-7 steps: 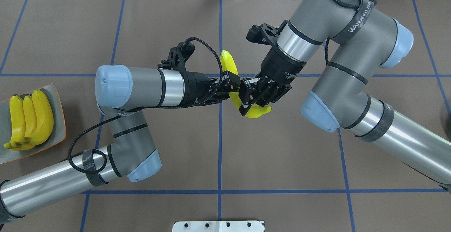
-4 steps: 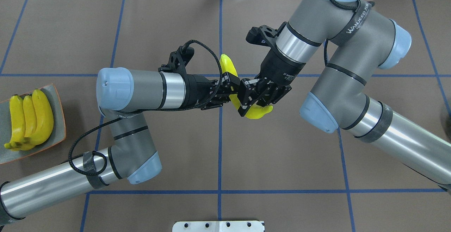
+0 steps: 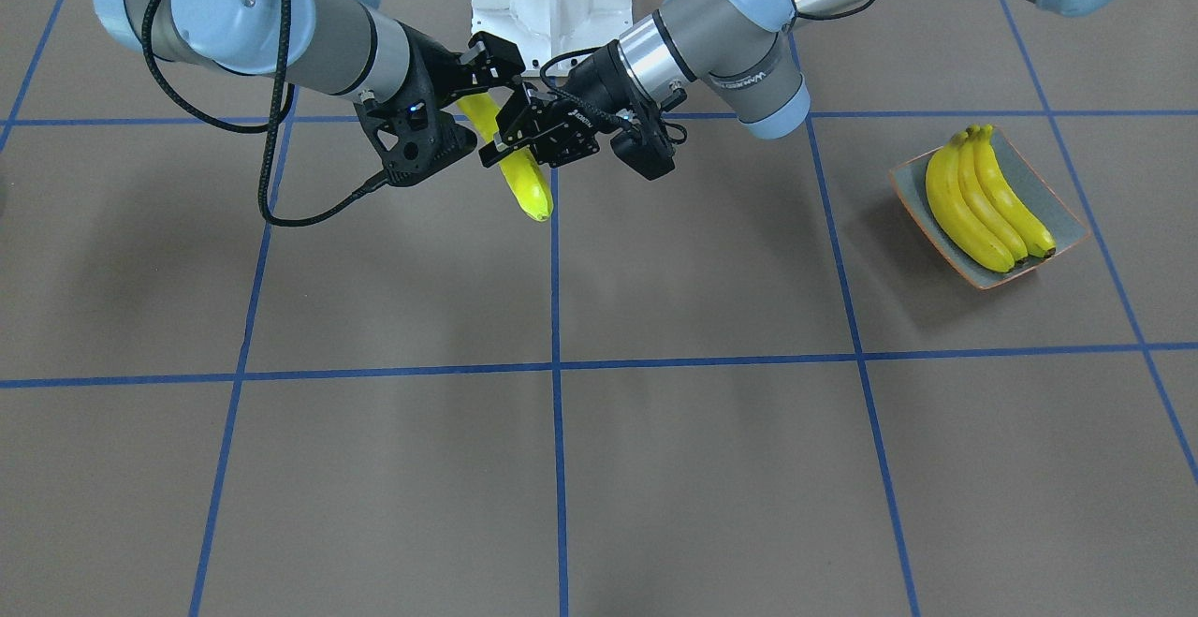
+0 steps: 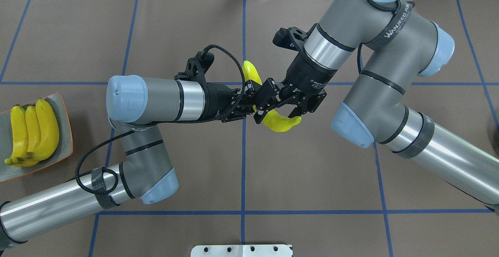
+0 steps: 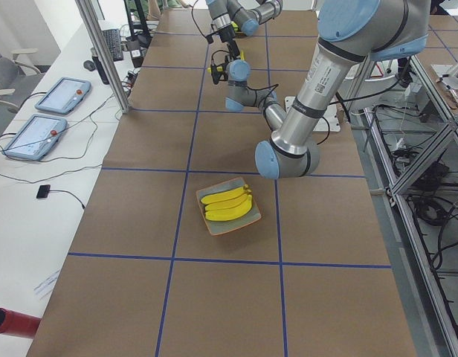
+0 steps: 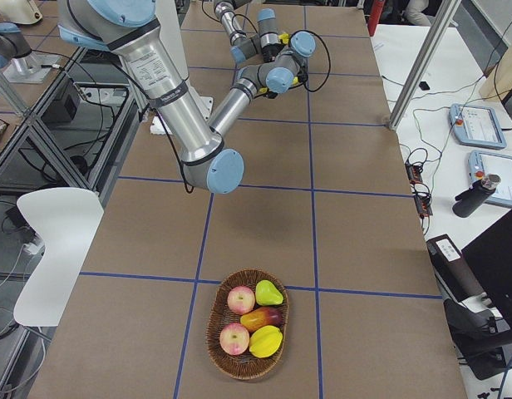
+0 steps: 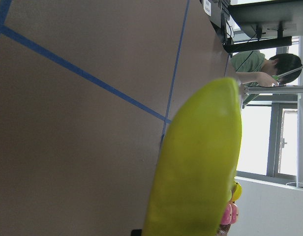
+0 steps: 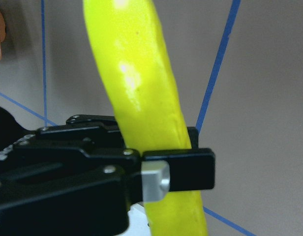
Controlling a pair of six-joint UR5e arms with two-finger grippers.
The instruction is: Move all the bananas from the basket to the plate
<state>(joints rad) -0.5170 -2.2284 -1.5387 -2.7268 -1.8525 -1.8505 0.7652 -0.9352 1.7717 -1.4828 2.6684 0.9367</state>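
One yellow banana (image 4: 281, 124) hangs in mid-air over the table's middle, and it also shows in the front view (image 3: 529, 188). My left gripper (image 4: 253, 95) is shut on its middle. My right gripper (image 4: 277, 113) is open, its fingers spread on either side of the banana's upper end without clamping it. The right wrist view shows the banana (image 8: 136, 73) clamped by the left gripper's fingers (image 8: 176, 169). Three bananas (image 4: 35, 132) lie side by side on the grey-green plate (image 4: 65, 132) at the table's left end.
A wicker basket (image 6: 214, 320) with apples, a pear and other fruit stands at the table's right end; no banana shows in it. Blue tape lines cross the brown table. Operators' tablets lie on a side bench (image 5: 50, 111).
My right gripper has opened and let go of the banana. My left gripper stays shut on it. Both arms have barely moved.
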